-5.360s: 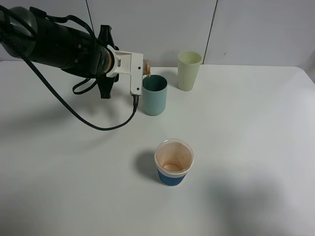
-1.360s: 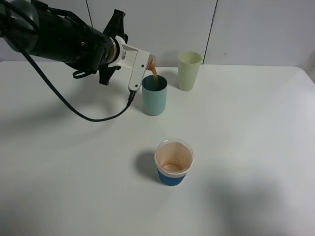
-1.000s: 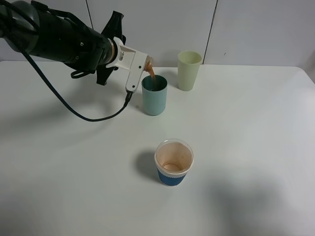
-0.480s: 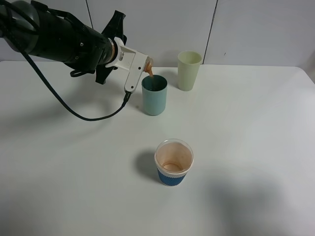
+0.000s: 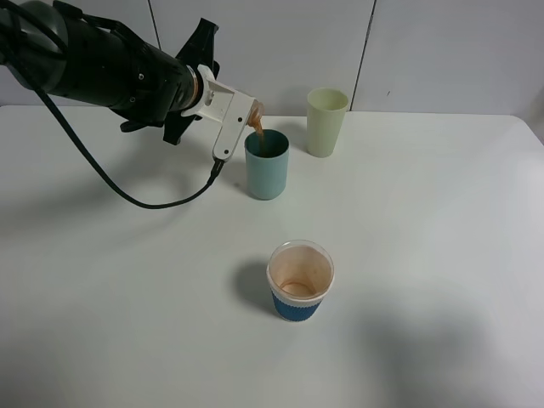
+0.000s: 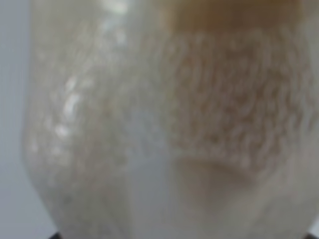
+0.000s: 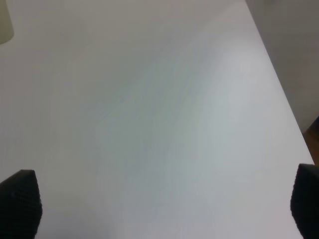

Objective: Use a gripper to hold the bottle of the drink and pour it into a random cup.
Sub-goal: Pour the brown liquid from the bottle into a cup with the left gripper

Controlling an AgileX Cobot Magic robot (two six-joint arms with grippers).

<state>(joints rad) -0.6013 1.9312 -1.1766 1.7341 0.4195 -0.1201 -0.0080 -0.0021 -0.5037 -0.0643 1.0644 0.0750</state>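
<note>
In the exterior high view my left gripper, white on a thick black arm, is shut on the small clear bottle. The bottle is tipped mouth-down over the far-left rim of the teal cup. A thin stream of brown drink runs from the bottle into the cup. The left wrist view is filled by the blurred bottle, with brown drink at its edge. My right gripper is open over bare table; only its two dark fingertips show. It is out of the exterior high view.
A pale yellow-green tumbler stands just right of and behind the teal cup. A white paper cup with a blue sleeve stands nearer the front. A black cable hangs from the left arm to the white gripper. The table's right edge shows.
Since 5.4 s ago the left gripper has tipped the bottle further and drink started flowing into the teal cup. Over the last second the gripper stayed almost still and the stream kept running.
</note>
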